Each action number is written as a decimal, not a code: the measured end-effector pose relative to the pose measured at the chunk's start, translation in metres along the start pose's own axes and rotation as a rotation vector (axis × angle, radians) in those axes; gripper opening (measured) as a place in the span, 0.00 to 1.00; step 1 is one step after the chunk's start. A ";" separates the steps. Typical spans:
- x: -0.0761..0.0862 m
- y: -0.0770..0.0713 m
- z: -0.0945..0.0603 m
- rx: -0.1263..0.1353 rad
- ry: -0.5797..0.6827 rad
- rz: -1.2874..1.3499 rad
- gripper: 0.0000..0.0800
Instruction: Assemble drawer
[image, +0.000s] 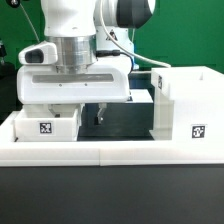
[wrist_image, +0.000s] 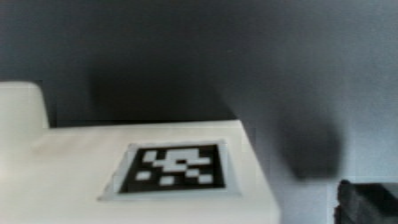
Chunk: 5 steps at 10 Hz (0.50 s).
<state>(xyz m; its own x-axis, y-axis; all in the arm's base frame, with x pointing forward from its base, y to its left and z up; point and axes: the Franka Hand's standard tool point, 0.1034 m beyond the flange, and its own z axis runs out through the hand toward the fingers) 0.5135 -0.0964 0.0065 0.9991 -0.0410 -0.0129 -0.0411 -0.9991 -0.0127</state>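
Observation:
A small white tray with a black-and-white tag sits on the black table at the exterior view's left. The tall closed-fronted box housing, also tagged, stands at the right. A second white tray lies between them, farther back. My gripper hangs low over the left tray's right edge, with one dark finger showing beside the tray's edge. The wrist view shows that tray's tagged face close up and one dark fingertip at the frame's edge, well off centre. The jaws stand apart and hold nothing.
A low white rail edges the table along the front. Bare black table lies between the left tray and the housing. The arm's white wrist body hides what lies behind it.

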 end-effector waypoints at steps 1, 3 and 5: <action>0.000 0.000 0.000 0.000 0.000 0.000 0.76; 0.000 0.000 0.000 0.000 0.000 0.000 0.53; 0.000 0.000 0.000 0.000 0.000 0.000 0.13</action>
<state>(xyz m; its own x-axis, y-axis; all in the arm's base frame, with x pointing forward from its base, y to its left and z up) 0.5135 -0.0965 0.0065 0.9991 -0.0409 -0.0130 -0.0410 -0.9991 -0.0127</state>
